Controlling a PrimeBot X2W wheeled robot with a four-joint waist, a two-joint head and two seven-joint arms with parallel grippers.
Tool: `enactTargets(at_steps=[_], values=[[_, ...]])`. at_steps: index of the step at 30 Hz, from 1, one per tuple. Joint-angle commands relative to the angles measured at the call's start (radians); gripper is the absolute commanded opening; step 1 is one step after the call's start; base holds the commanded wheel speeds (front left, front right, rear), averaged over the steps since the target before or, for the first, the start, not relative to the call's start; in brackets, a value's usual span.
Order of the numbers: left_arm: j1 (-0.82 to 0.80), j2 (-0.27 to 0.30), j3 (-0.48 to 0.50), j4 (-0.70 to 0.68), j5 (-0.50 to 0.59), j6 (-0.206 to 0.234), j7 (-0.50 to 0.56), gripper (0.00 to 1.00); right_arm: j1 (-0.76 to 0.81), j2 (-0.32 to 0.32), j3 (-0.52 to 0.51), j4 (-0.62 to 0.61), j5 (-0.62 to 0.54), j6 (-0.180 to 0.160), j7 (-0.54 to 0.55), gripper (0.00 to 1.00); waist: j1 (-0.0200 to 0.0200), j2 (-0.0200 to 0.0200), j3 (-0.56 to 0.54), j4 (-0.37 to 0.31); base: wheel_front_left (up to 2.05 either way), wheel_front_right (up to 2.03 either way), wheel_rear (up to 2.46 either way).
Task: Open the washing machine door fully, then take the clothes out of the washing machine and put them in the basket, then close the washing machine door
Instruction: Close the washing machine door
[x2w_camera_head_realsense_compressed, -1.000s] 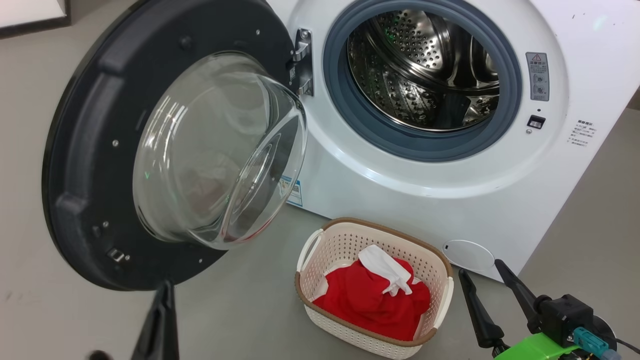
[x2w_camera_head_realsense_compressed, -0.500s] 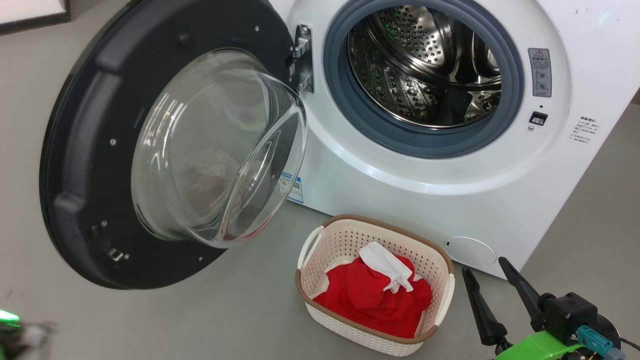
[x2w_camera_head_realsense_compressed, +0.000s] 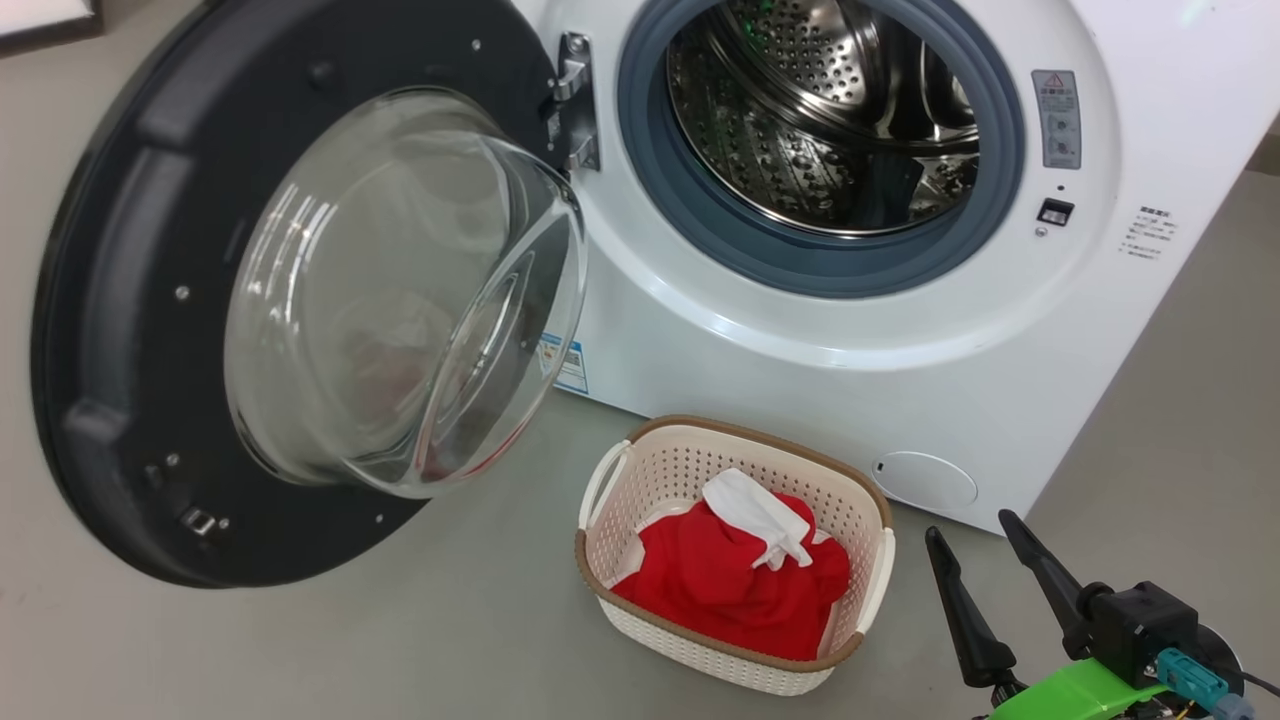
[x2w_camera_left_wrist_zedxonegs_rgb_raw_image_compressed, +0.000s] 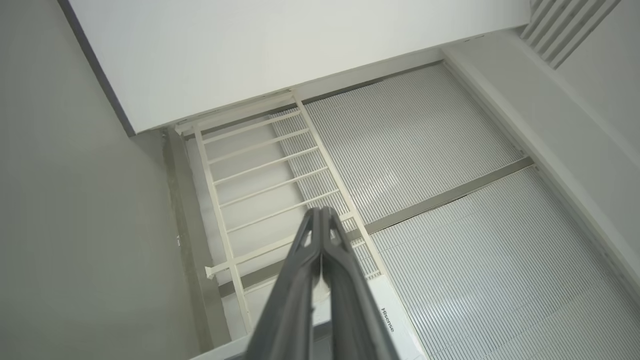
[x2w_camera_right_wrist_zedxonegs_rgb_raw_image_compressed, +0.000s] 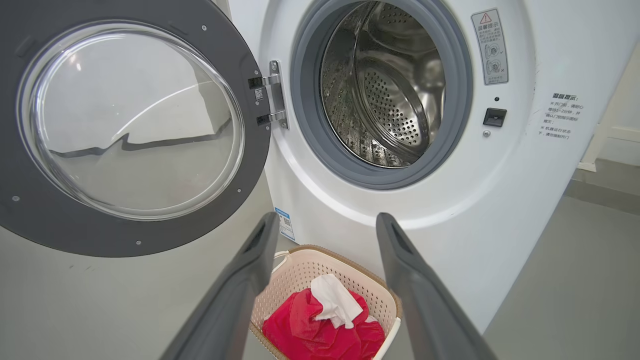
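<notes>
The washing machine door (x2w_camera_head_realsense_compressed: 110, 300) stands swung wide open to the left, its glass bowl (x2w_camera_head_realsense_compressed: 400, 290) bulging toward me. The washing machine (x2w_camera_head_realsense_compressed: 800, 370) shows a bare steel drum (x2w_camera_head_realsense_compressed: 800, 120). On the floor in front sits the basket (x2w_camera_head_realsense_compressed: 740, 432), holding the red clothes (x2w_camera_head_realsense_compressed: 720, 585) with a white cloth (x2w_camera_head_realsense_compressed: 750, 510) on top. My right gripper (x2w_camera_head_realsense_compressed: 972, 532) hangs open just right of the basket, nothing between its fingers. In the right wrist view it (x2w_camera_right_wrist_zedxonegs_rgb_raw_image_compressed: 326, 222) points at the machine above the basket (x2w_camera_right_wrist_zedxonegs_rgb_raw_image_compressed: 300, 265). My left gripper (x2w_camera_left_wrist_zedxonegs_rgb_raw_image_compressed: 320, 214) is shut and empty, facing a wall.
Grey floor surrounds the basket and door. Low on the machine's front are a round flap (x2w_camera_head_realsense_compressed: 925, 480) and a blue label (x2w_camera_head_realsense_compressed: 570, 365). In the left wrist view, a white rack (x2w_camera_left_wrist_zedxonegs_rgb_raw_image_compressed: 250, 170) leans by ribbed grey panels (x2w_camera_left_wrist_zedxonegs_rgb_raw_image_compressed: 450, 150).
The left gripper's dark finger, at the head view's lower left one second ago, has left that view. The camera has shifted a little. Right gripper, basket and door are unchanged.
</notes>
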Motion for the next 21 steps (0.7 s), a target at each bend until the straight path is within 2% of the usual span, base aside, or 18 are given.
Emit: enactTargets(at_steps=[1,4,10,21], values=[[-0.047,0.065,0.037,0.011,-0.011,-0.001,0.019,0.00,-0.047,-0.011,0.025,-0.030,-0.008,0.003,0.000,1.00,0.0000,0.0000,0.005,-0.009,0.00,0.00,0.00],[-0.074,0.104,0.033,0.142,-0.034,-0.003,0.070,0.00,-0.048,-0.011,0.025,-0.031,-0.006,0.003,0.002,1.00,0.0000,0.0000,0.009,-0.020,0.00,0.00,0.00],[-0.107,0.122,-0.015,0.289,-0.043,-0.017,0.148,0.00,-0.054,-0.011,0.026,-0.035,-0.010,0.003,0.008,1.00,0.0000,0.0000,0.019,-0.035,0.00,0.00,0.00],[-0.154,0.123,-0.100,0.419,-0.027,-0.059,0.244,0.00,-0.065,-0.011,0.033,-0.041,-0.010,0.003,0.015,1.00,0.0000,0.0000,0.034,-0.061,0.00,0.00,0.00]])
